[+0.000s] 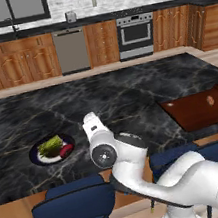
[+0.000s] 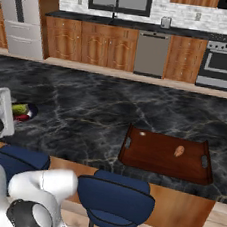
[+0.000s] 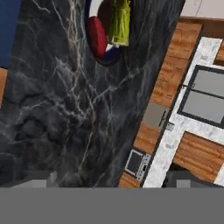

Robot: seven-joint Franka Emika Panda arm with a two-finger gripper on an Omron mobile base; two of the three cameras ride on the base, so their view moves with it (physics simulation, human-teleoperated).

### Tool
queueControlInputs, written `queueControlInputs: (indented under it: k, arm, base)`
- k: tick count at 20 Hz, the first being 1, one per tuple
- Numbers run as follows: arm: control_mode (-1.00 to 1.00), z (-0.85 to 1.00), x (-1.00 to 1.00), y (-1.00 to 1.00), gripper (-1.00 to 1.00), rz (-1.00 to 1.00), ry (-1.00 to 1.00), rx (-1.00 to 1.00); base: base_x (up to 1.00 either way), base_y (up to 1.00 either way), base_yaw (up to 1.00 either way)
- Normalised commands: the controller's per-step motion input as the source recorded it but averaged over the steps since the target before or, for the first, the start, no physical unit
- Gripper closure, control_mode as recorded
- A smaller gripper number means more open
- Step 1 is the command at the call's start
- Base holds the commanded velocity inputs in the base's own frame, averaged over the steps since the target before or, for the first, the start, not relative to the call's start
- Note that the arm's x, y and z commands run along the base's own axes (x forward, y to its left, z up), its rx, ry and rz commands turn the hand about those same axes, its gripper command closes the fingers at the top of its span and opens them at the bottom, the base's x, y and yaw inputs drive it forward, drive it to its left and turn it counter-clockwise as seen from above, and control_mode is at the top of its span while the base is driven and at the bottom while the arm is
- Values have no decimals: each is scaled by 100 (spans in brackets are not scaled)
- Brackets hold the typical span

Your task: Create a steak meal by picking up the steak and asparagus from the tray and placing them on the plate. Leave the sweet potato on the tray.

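Over on the dark marble table (image 1: 129, 97), at about 9 o'clock from our arm in the left base view, we've got the plate (image 1: 35, 155) with the asparagus (image 1: 50, 145) lying across it and the steak (image 1: 66, 150) sitting right beside it at roughly 4 o'clock, touching the green stalks as far as we can tell. From the hand view it looks the same: the red lump is on the plate next to the asparagus, both up near the top edge of that picture. The tray (image 1: 193, 114) is well apart from the plate, off at 3 o'clock in the left base view, and the sweet potato (image 1: 210, 100) is on it, toward the far side of the board. In the right base view the tray sits near the middle with its dark handles at the short ends, and the orange piece lies at about 2 o'clock from the board's centre. Our fingers (image 3: 112, 181) are spread wide with nothing between them; we just see their two dark tips at the bottom of the hand view, over bare marble, a bit away from the plate. Two blue stools (image 1: 74, 203) are tucked under the near edge of the table.
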Motion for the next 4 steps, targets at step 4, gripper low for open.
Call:
queueControlInputs:
  k: [4]
  arm:
    - [-100,-3,-3,-98,-100,3,0,35]
  base:
    - [0,0,0]
